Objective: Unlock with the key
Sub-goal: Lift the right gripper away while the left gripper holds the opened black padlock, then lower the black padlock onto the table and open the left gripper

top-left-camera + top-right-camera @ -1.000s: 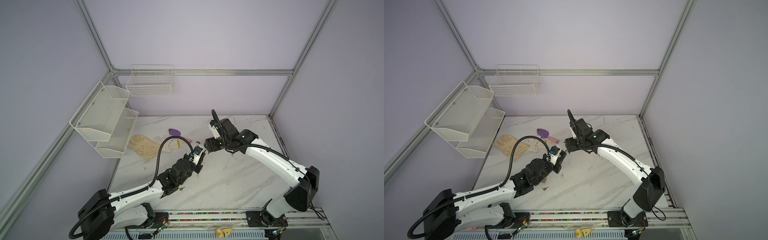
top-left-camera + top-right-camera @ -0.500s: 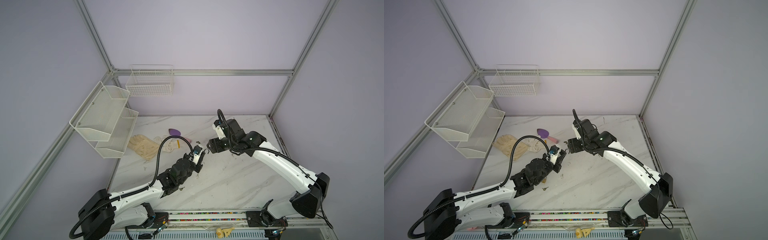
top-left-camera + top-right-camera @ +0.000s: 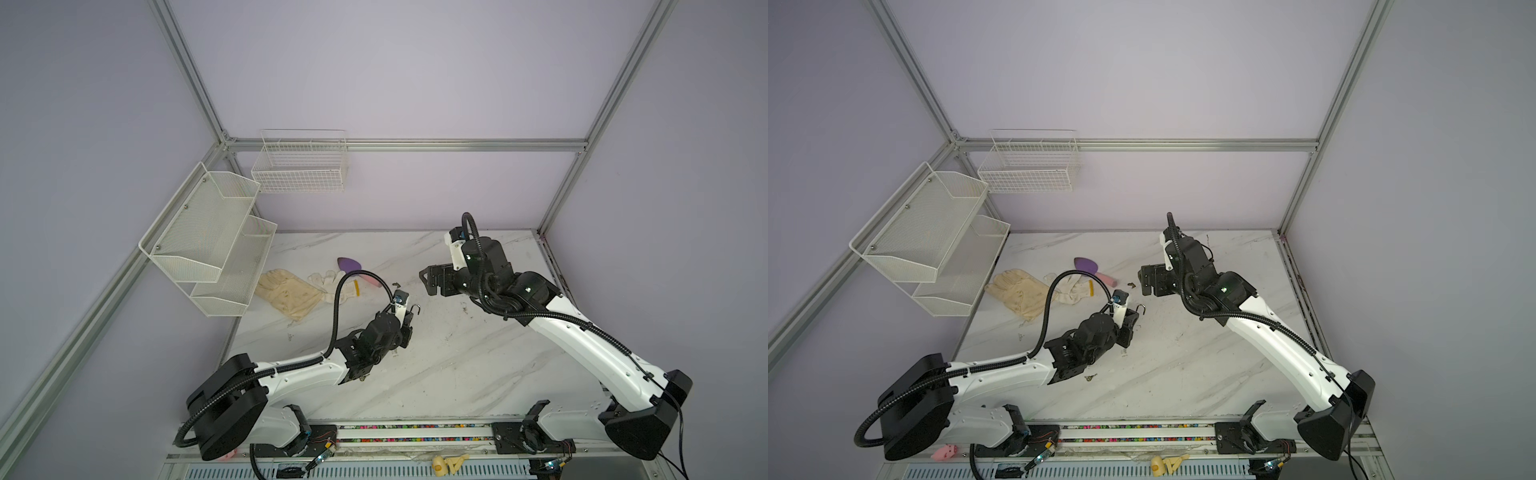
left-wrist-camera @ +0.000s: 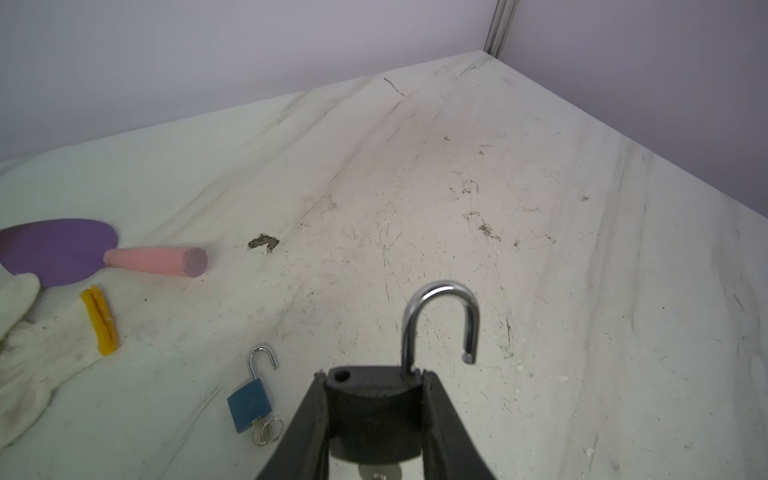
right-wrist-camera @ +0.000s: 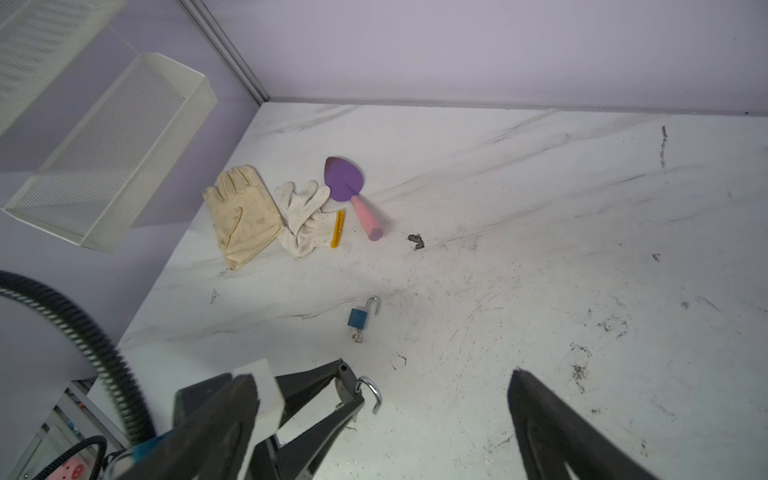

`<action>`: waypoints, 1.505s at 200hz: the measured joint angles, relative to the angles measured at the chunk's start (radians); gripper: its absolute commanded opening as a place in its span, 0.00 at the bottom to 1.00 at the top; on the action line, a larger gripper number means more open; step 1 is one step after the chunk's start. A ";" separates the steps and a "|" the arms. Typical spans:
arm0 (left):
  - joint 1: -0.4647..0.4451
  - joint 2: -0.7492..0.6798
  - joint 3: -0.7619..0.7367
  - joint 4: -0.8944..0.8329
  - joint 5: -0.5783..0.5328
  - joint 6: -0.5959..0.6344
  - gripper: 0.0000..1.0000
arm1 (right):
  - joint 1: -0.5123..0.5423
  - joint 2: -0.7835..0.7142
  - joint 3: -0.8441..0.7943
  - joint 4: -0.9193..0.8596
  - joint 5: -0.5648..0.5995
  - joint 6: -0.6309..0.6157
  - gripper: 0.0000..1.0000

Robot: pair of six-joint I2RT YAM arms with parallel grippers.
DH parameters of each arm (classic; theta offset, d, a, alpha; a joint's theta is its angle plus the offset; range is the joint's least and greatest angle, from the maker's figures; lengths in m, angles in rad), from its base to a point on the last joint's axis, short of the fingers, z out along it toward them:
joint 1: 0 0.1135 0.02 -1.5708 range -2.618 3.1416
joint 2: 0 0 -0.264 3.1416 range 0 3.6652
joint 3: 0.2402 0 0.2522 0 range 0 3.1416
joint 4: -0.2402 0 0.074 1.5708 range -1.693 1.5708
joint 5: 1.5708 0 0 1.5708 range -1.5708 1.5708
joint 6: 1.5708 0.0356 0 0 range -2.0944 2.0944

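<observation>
**Right claw drawn back and spread; black padlock held, open, in the left claw.**
Over the last second the right claw has been pulled away from the black padlock and its fingers have been let wide apart, with nothing between them; it is now set well apart, out ahead of the left claw. The left claw is clamped on the padlock's body, and the shackle is seen sprung free at one end, so the unlocking is judged done. A pale round piece under the body may be the key, but that cannot be told. A blue padlock, also open and with keys hung in it, lies on the table just beside the left claw. No brand, label or writing can be read; a mark on the blue body is too faint.
</observation>
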 measured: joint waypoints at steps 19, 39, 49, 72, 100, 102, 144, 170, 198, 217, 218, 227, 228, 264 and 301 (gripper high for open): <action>0.000 0.079 0.092 -0.087 0.000 -0.098 0.00 | 0.000 -0.035 -0.055 0.092 -0.002 0.034 0.98; 0.003 0.169 0.195 -0.186 -0.008 -0.200 0.00 | 0.000 -0.045 -0.093 0.172 -0.002 0.064 0.98; 0.006 0.212 0.245 -0.244 -0.014 -0.253 0.00 | 0.000 -0.045 -0.109 0.207 -0.001 0.074 0.98; 0.029 0.308 0.341 -0.366 -0.016 -0.370 0.00 | 0.000 -0.045 -0.128 0.265 0.020 0.108 0.98; 0.075 0.418 0.446 -0.497 -0.002 -0.476 0.00 | 0.000 -0.047 -0.132 0.324 0.066 0.140 0.98; 0.077 0.422 0.451 -0.503 -0.001 -0.480 0.00 | 0.000 -0.047 -0.132 0.329 0.068 0.141 0.98; 0.135 0.517 0.544 -0.600 0.039 -0.571 0.00 | 0.000 -0.050 -0.132 0.402 0.105 0.191 0.98; 0.156 0.549 0.576 -0.626 0.065 -0.603 0.00 | 0.000 -0.050 -0.132 0.441 0.111 0.216 0.98; 0.162 0.604 0.632 -0.653 0.095 -0.613 0.00 | 0.000 -0.050 -0.132 0.479 0.111 0.232 0.98; 0.162 0.642 0.673 -0.671 0.108 -0.619 0.00 | 0.000 -0.050 -0.137 0.506 0.110 0.241 0.98; 0.162 0.645 0.676 -0.672 0.109 -0.620 0.00 | 0.000 -0.050 -0.137 0.507 0.109 0.241 0.98; 0.162 0.656 0.697 -0.678 0.116 -0.622 0.00 | 0.000 -0.050 -0.145 0.523 0.107 0.246 0.98; 0.162 0.658 0.700 -0.679 0.117 -0.622 0.00 | 0.000 -0.050 -0.145 0.524 0.106 0.246 0.98; 0.163 0.692 0.755 -0.711 0.125 -0.630 0.11 | 0.000 -0.049 -0.185 0.562 0.090 0.255 0.98; 0.164 0.698 0.767 -0.726 0.134 -0.637 0.30 | 0.000 -0.031 -0.172 0.565 0.090 0.266 0.98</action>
